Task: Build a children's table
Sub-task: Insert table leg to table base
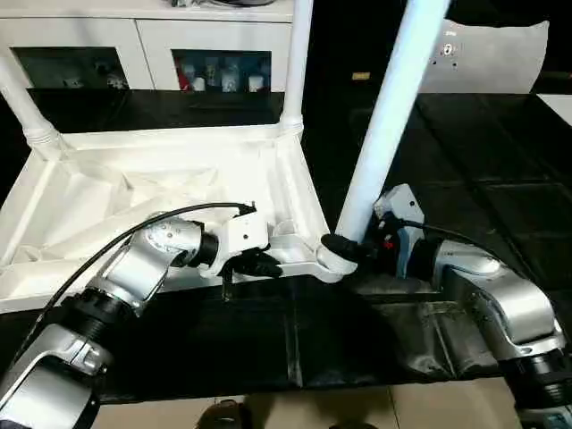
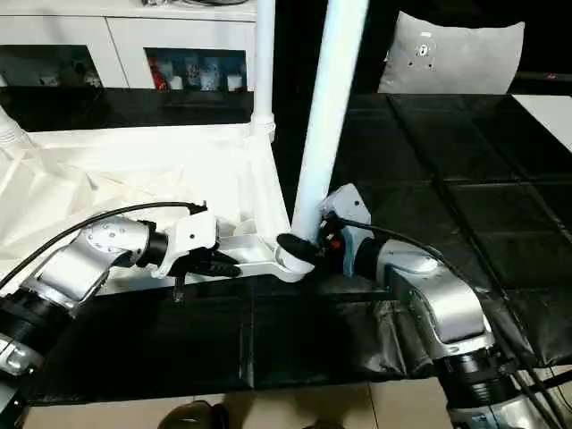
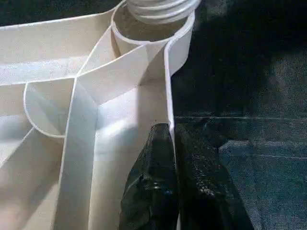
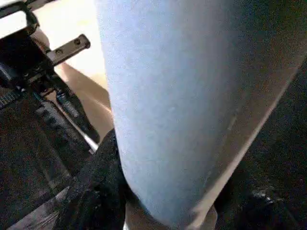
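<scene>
Silver forearms nearest. Left gripper (image 1: 259,264) clamped on upturned white tabletop's (image 1: 134,192) near rim; right gripper (image 1: 344,246) beside it, gripping upright leg (image 1: 389,116) at corner socket (image 1: 326,259).

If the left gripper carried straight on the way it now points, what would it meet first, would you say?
Most likely the corner socket of the table top, where the leg is yet to be seated; the left gripper is pinching the rim leading straight there.

Both silver forearms reach forward and bend inward. The left end effector (image 1: 259,264) is pinched closed on the rim (image 3: 169,86). The right end effector (image 1: 344,246) grips the leg (image 1: 384,116) near its base.
</scene>
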